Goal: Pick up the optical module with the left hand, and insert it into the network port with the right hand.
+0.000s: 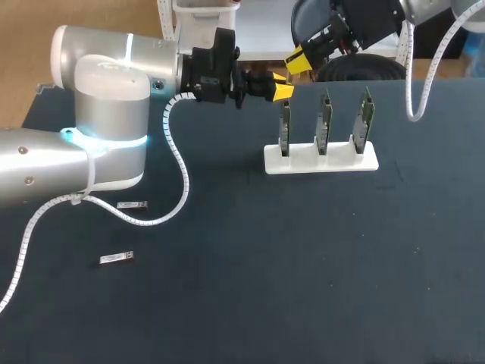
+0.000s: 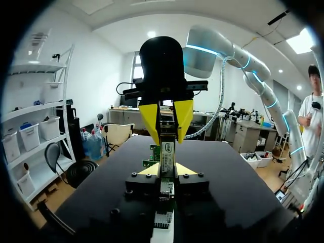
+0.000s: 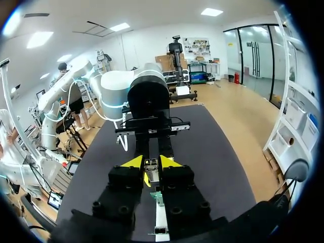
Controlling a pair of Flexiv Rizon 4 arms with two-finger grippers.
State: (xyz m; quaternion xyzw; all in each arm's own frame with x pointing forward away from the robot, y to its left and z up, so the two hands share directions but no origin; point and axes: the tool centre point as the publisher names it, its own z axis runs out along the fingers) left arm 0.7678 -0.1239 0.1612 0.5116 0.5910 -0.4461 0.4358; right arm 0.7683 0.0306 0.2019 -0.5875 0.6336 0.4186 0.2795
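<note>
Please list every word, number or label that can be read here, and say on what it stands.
No text is readable.
Mark on the green card: too blurred to read.
Print on the nearer optical module and the farther optical module: too small to tell.

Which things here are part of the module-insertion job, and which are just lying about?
In the job: left gripper; right gripper; white holder carrying three green port boards.

Lying about: far optical module; near optical module. Both lie flat and untouched: the task's kind of part, but idle now.
</note>
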